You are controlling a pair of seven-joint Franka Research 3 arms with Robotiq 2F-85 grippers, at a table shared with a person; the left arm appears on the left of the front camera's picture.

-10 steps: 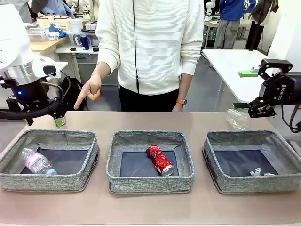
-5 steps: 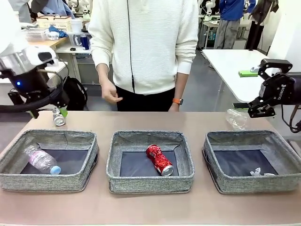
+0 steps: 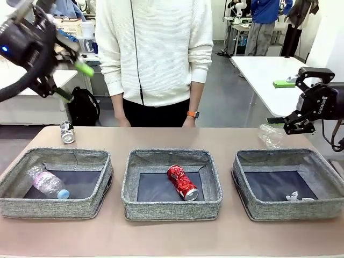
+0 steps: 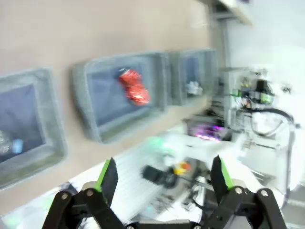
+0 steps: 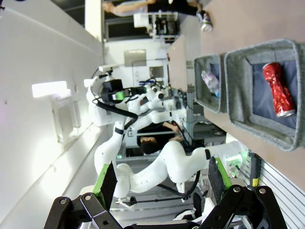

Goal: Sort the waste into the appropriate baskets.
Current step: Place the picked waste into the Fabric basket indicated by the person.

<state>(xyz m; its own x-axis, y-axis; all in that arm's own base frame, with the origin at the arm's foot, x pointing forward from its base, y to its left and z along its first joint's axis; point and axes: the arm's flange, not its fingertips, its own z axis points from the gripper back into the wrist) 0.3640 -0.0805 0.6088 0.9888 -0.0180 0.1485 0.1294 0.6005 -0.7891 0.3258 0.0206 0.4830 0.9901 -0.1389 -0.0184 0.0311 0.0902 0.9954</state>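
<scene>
My left gripper [image 3: 75, 81] hangs open and empty high at the far left, well above the dark drink can [image 3: 67, 131]. That can lies on the table behind the left basket [image 3: 80, 201], which holds the pink-label bottle [image 3: 45, 183]. The red can [image 3: 182, 182] lies in the middle basket [image 3: 172, 203]. A white scrap [image 3: 294, 196] sits in the right basket [image 3: 252, 207]. The clear label-less bottle [image 3: 270, 135] lies behind it, just left of my open, empty right gripper [image 3: 294, 99]. The blurred left wrist view shows my left gripper [image 4: 164, 176] away from the red can [image 4: 134, 86].
A person in a white sweater [image 3: 156, 48] stands at the far edge, hands down by the tabletop. A white side table [image 3: 269, 75] stands behind my right arm. In the right wrist view, the red can [image 5: 279, 90] and dark can [image 5: 206, 21] are outside the open fingers.
My left arm has lifted from beside the dark can up and to the right. The person has drawn back the pointing hand and shifted left. The right arm has stayed still.
</scene>
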